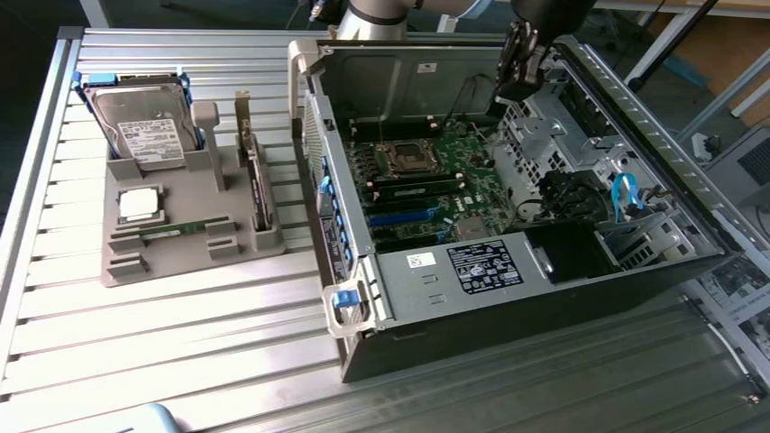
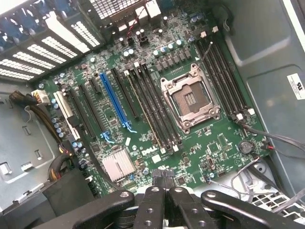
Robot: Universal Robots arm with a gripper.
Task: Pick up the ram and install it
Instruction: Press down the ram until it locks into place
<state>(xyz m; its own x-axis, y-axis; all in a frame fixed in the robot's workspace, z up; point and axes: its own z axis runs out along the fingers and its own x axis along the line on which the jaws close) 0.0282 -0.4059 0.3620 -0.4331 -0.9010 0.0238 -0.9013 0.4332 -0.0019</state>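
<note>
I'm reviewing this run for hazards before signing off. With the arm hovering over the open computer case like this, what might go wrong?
1. The gripper hangs shut over the motherboard holding nothing, while the ram lies in the gray holder outside the case; the pick may have been missed.
2. The open CPU socket lies exposed beside the memory slots; a low pass might damage it.
3. Loose cables by the board could snag.

Open computer case point(image 1: 506, 271) on slatted table point(image 1: 180, 343); hard drive point(image 1: 144, 131) in grey tray point(image 1: 241, 248).
</note>
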